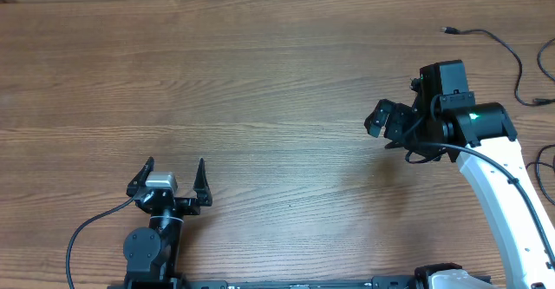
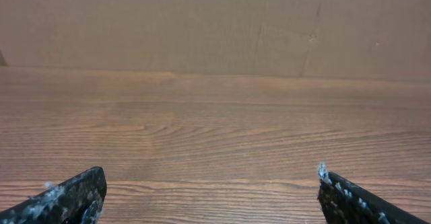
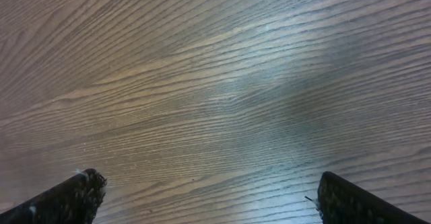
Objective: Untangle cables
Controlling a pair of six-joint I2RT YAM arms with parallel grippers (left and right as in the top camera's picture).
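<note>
Desk (image 1: 260, 81) smooth wood grain, matt with a faint sheen; left pincer (image 2: 211, 172) and right pincer (image 3: 207, 178) black, speckled, rough at the edges; right arm shell (image 1: 512, 193) smooth white plastic, slightly glossy; cables (image 1: 499, 39) black, matt.

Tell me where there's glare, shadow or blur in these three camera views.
Right wrist: a pale bluish sheen streaks the table, washing out grain. Left wrist: flat, even light, no glare, far grain slightly soft. Overhead: sharp, with a pale sheen on the table at lower centre and a faint shadow near the right gripper.
</note>
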